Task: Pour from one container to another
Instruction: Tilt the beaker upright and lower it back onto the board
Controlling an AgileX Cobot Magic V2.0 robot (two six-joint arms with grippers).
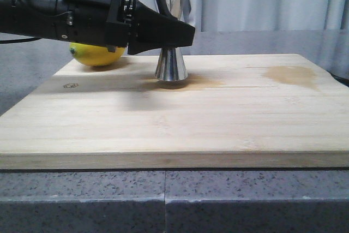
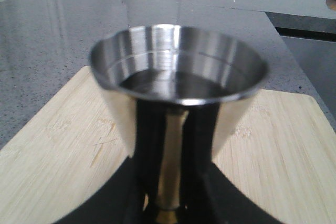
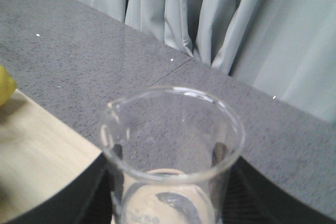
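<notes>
The steel jigger stands upright on the wooden board, left of centre towards the back. My left gripper reaches in from the left and is shut on its narrow waist. In the left wrist view the black fingers flank the gold-banded waist of the jigger, and dark liquid lies in its top cup. My right gripper is shut on the clear glass beaker, held upright with its pouring lip on the rim; I cannot tell whether any liquid is inside. The front view shows neither this gripper nor the beaker.
A yellow lemon lies at the board's back left, just behind my left arm. A brownish stain marks the board's back right, and another spreads around the jigger's base. Grey stone counter surrounds the board; curtains hang behind.
</notes>
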